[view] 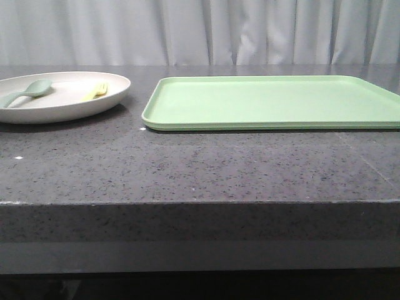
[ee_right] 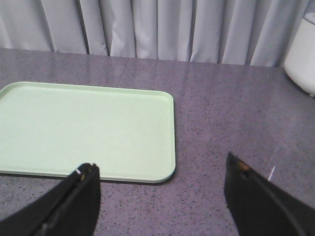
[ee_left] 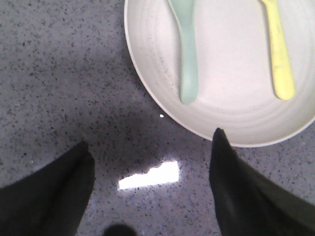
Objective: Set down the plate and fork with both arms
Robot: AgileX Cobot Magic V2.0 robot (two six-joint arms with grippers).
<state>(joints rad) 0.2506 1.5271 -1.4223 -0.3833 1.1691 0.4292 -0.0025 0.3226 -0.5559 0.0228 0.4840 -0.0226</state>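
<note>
The off-white plate [view: 62, 103] rests on the dark stone table at the far left. On it lies the small pale yellow fork [view: 95, 92], beside a teal-green spoon [view: 28, 91]. The left wrist view shows the plate [ee_left: 231, 113] from above, with the fork [ee_left: 279, 54] and the spoon [ee_left: 187, 54] on it. My left gripper [ee_left: 150, 150] hovers open over bare table just short of the plate's rim, holding nothing. My right gripper [ee_right: 160, 167] is open and empty above the table, near a corner of the green tray [ee_right: 83, 128]. Neither gripper shows in the front view.
A flat light green tray [view: 275, 101] lies on the table from the middle to the right. A white object [ee_right: 302, 59] stands at the edge of the right wrist view. Grey curtains hang behind the table. The table's front edge runs across the front view.
</note>
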